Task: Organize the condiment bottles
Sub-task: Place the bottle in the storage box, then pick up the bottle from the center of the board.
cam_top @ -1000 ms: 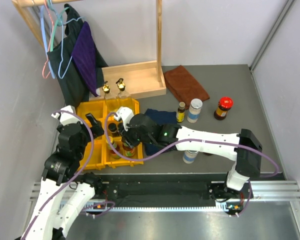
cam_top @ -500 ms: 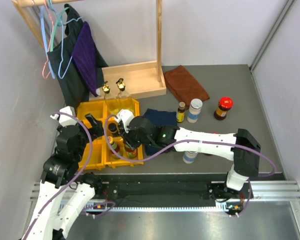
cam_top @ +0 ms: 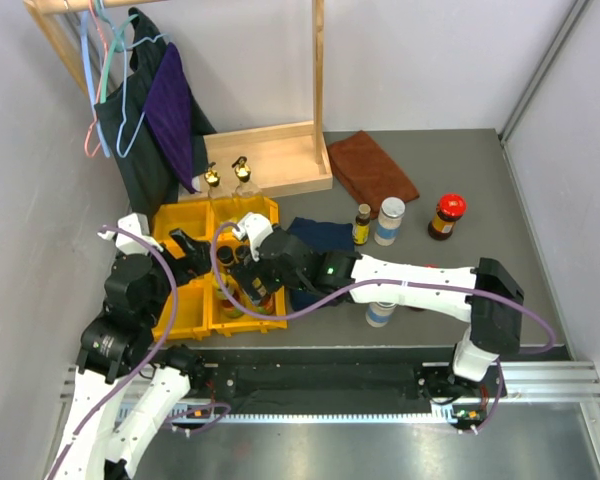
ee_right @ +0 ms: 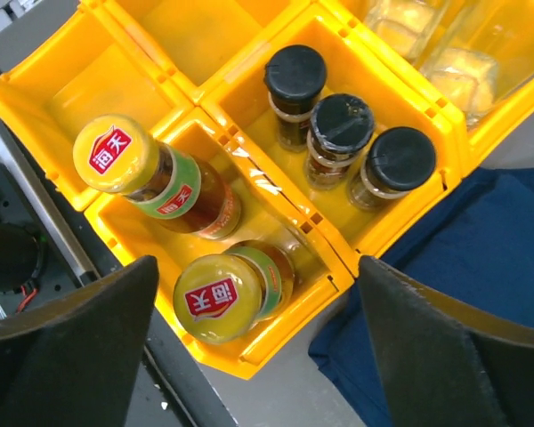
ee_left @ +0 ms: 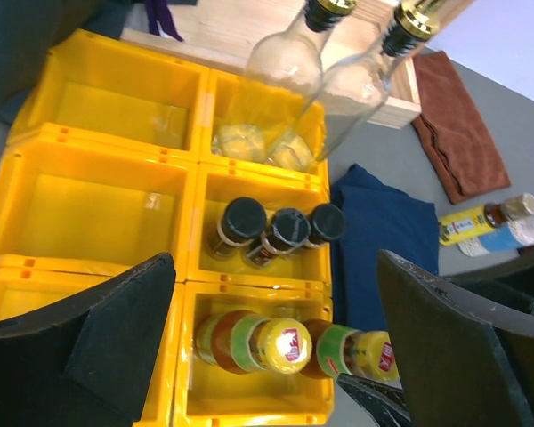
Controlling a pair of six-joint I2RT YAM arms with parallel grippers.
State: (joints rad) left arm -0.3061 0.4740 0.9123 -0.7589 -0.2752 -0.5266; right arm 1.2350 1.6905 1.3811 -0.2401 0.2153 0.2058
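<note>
My right hand [ee_right: 258, 267] is released, fingers spread wide and holding nothing. It hangs over the near right compartment of the yellow bins [ee_right: 36, 98], where two yellow-capped sauce bottles [ee_right: 125, 158] sit side by side. In the compartment just behind them, three black-capped bottles [ee_right: 340, 120] stand in a tight row. One compartment further back are two clear gold-topped bottles [ee_left: 285, 67].

My left hand [ee_left: 274, 258] is also open and empty, above the left side of the bins.

A blue cloth [ee_right: 463, 231] lies on the counter [cam_top: 480, 180], right against the bins. Beyond it a small yellow-labelled bottle [cam_top: 362, 224] stands just beside a white-lidded jar [cam_top: 389, 220], with a red-lidded jar [cam_top: 447, 216] further right. Another jar [cam_top: 380, 312] is near the front edge, partly hidden under my right arm [cam_top: 410, 275].
</note>
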